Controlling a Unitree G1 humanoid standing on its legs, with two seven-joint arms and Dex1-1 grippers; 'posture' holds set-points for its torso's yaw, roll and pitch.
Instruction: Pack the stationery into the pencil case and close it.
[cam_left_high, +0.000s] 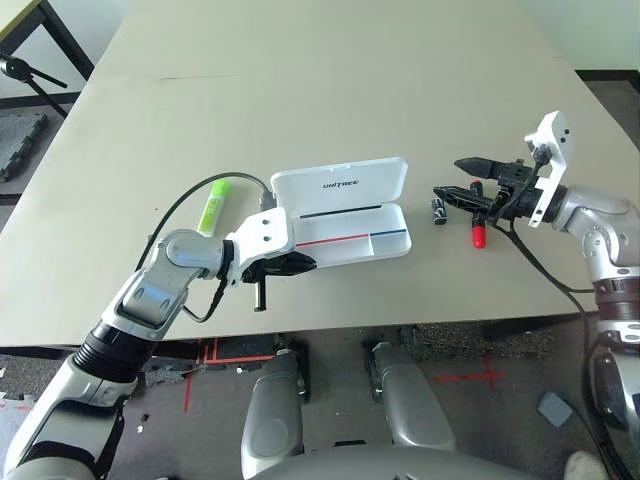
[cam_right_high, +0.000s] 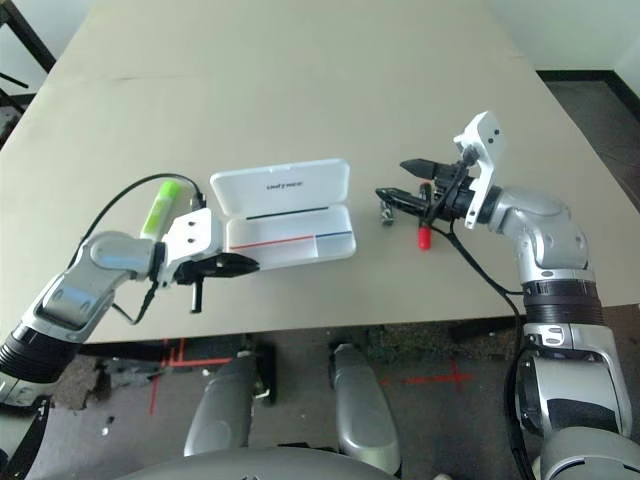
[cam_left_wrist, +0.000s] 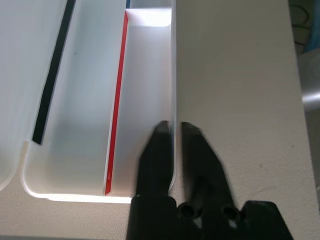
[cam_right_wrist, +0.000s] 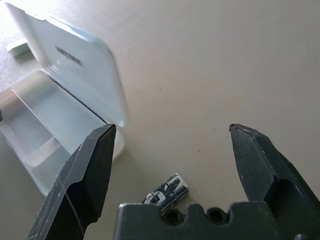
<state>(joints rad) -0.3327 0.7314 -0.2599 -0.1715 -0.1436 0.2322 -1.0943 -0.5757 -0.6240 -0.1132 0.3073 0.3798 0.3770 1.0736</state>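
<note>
The white pencil case (cam_left_high: 345, 240) lies open mid-table, its lid (cam_left_high: 340, 183) tilted back with the dark lettering showing and its tray empty, crossed by red and blue stripes. My left gripper (cam_left_wrist: 171, 127) is shut on the tray's near wall at its left end, one finger inside and one outside. The lime-green highlighter (cam_left_high: 214, 206) lies left of the case. My right gripper (cam_left_high: 448, 178) hovers open to the right of the case. Just below it lies the small black-and-silver clip piece (cam_right_wrist: 167, 192). The red marker (cam_left_high: 479, 235) is partly hidden under that gripper.
A black cable (cam_left_high: 190, 200) loops from my left forearm over the table near the highlighter. The table's front edge (cam_left_high: 400, 325) runs close in front of the case and my left gripper. Bare tabletop stretches beyond the case.
</note>
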